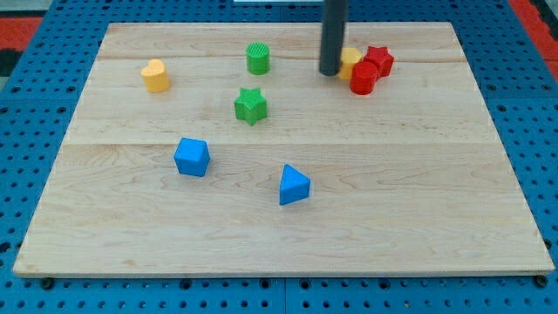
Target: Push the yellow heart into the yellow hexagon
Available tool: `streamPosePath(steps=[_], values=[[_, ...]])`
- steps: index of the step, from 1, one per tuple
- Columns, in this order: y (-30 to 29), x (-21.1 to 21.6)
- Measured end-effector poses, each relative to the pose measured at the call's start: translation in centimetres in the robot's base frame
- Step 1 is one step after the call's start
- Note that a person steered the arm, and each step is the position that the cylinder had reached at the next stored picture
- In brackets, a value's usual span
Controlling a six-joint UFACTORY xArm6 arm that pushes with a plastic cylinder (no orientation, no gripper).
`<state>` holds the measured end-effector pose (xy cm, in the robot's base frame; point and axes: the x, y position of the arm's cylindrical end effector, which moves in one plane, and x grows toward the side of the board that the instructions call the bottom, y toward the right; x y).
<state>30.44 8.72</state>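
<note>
- Nearest to you, a blue triangular block (294,185) is sitting on the wooden tabletop (279,235), a little toward 6 o'clock from the board's middle.
- At about 10 o'clock from that block, a blue cube-like block (192,157) is resting well apart from it.
- Farther up, a green star (250,105) is lying near the board's middle, and a green cylinder (257,58) is standing at 12 o'clock from the star, clearly apart from it.
- You are finding the yellow heart (156,76) off at 9 to 10 o'clock from the green star, alone near the view's left side, with nothing touching it.
- You are seeing the yellow hexagon (350,61) only in part at the view's top, far across at 3 o'clock from the heart; its exact shape is hard to make out.
- Pressing against it, a red cylinder (364,78) is sitting at its 5 o'clock, and a red star (379,60) is sitting at its 3 o'clock.
- You have no gripper here: the dark rod is coming down from the view's top, and my tip (330,72) is resting just at 9 o'clock of the yellow hexagon, touching it or nearly so, well apart from the yellow heart.
</note>
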Motion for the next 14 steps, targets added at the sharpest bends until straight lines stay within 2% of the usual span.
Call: streamPosePath(steps=[1,2,3,4,5,6,7,8,9,11,12,14], values=[[-6.4,0.6],[-16.0,1.1],[-21.6,5.9],[-29.2,5.0],[-37.2,0.5],[-32.3,-0.1],[-29.7,2.5],[-24.1,2.2],[-19.8,-0.3],[-20.2,-3.1],[-17.1,-0.6],[-10.6,-0.3]])
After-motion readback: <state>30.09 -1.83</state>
